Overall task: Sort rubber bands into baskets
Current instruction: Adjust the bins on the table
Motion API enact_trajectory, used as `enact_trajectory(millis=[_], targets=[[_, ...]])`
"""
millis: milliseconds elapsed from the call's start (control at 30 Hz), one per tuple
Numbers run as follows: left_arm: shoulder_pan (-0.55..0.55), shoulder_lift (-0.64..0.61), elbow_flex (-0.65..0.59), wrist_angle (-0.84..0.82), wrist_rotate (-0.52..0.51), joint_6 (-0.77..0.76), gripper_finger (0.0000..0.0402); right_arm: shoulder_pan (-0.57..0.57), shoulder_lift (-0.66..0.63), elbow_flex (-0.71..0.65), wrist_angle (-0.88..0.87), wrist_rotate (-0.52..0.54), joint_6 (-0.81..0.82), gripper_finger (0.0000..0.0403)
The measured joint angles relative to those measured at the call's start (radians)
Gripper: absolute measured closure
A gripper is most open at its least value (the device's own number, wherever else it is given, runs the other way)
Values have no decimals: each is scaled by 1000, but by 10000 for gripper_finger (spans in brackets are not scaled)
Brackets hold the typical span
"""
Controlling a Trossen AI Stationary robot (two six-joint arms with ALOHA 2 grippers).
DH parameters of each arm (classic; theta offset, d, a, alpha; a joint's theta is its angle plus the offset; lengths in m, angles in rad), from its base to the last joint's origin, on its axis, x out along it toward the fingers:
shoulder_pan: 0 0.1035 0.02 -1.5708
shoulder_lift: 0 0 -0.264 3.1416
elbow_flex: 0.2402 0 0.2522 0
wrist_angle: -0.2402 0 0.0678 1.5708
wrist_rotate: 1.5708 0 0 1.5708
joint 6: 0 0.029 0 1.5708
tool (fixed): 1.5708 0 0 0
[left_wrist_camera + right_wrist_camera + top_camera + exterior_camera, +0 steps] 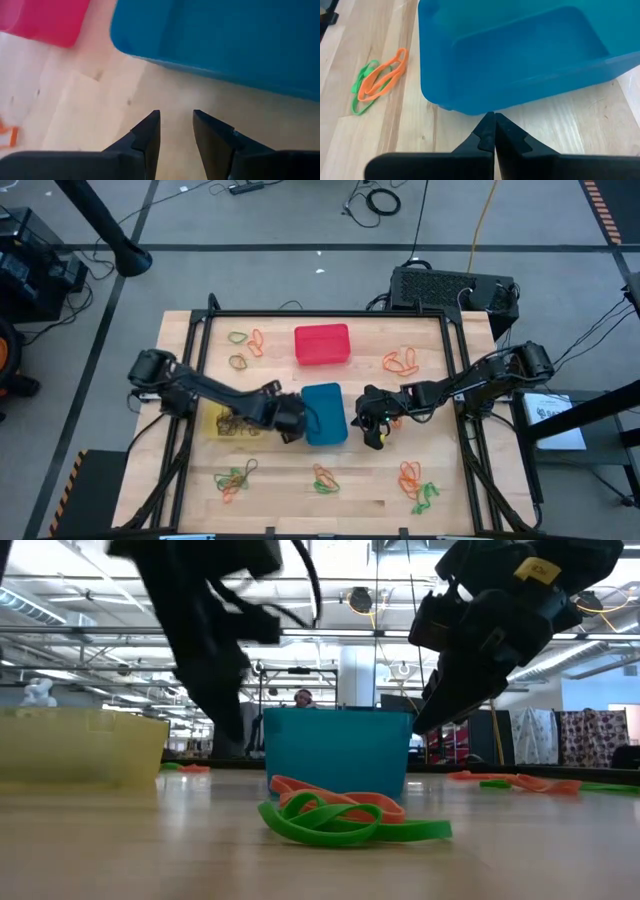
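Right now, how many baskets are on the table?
3. The red basket sits toward the far side, the blue basket at the centre between both arms, and the yellow basket is partly hidden under the left arm.

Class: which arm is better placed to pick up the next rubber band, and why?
Probably the left. Its hand is open beside the blue basket; the right hand is shut with nothing seen between its fingers, so it must open first.
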Motion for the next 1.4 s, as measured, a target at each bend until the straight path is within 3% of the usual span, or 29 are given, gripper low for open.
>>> enact_trajectory(millis=[233, 633, 1033, 1200, 1400], targets=[[96, 34, 0, 98, 48, 96, 279, 3, 0, 0, -2, 0, 0, 403], [154, 33, 0, 230, 96, 159, 279, 4, 0, 0, -1, 0, 0, 403], [140, 33, 10, 90, 256, 124, 279, -19, 0, 0, -18, 9, -73, 403], [121, 33, 123, -80, 278, 98, 279, -45, 0, 0, -7, 26, -109, 403], [82, 32, 291, -263, 236, 99, 279, -83, 0, 0, -9, 148, -114, 403]])
